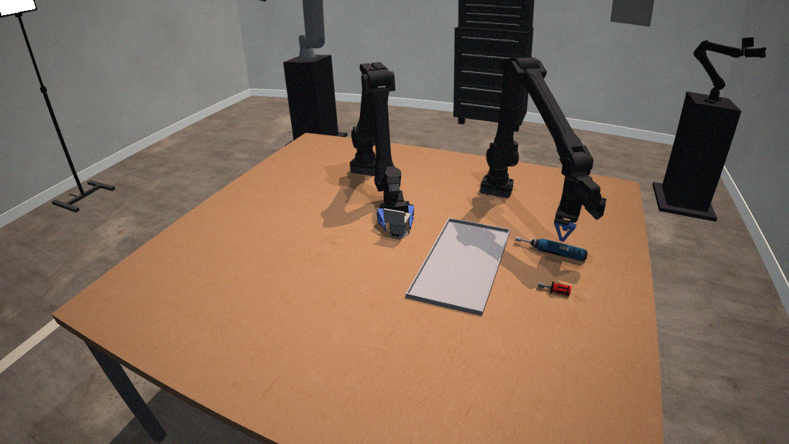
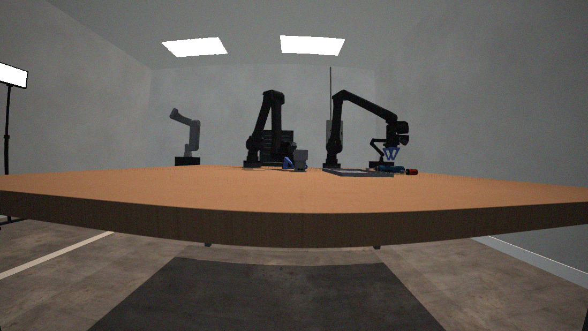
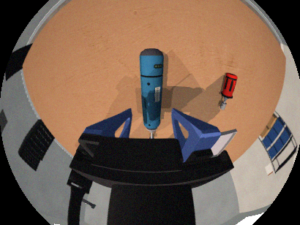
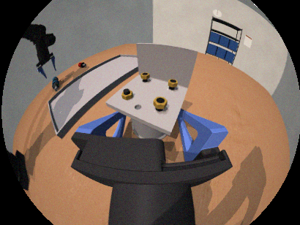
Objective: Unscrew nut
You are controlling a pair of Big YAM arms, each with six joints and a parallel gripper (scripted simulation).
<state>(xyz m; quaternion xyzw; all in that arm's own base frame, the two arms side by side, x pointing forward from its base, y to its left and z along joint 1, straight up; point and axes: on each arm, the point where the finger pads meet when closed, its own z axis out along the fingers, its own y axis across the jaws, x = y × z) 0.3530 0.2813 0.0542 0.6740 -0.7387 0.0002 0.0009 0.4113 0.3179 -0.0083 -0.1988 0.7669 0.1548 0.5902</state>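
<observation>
The grey joint module (image 1: 397, 230) (image 2: 300, 166) (image 4: 148, 131) stands upright with the L-shaped bracket (image 1: 393, 217) (image 2: 300, 155) (image 4: 168, 60) on top. In the right wrist view, the near-left nut (image 4: 126, 95) sits low, its stud showing above; three other nuts (image 4: 160, 102) (image 4: 173, 83) (image 4: 145, 76) stand raised on studs. My right gripper (image 1: 397, 228) (image 4: 151, 111) is open, with its fingers around the module below the plate; contact is unclear. The electric nut driver (image 1: 560, 249) (image 2: 389, 168) (image 3: 151, 91) lies flat. My left gripper (image 1: 563, 238) (image 2: 390, 159) (image 3: 151, 112) is open above it.
A shallow grey tray (image 1: 458, 264) (image 2: 362, 174) (image 4: 102, 78) lies between the module and the electric driver. A short red hand driver (image 1: 562, 288) (image 2: 412, 171) (image 3: 229, 85) (image 4: 81, 65) lies beyond the electric driver, nearer the table's front edge.
</observation>
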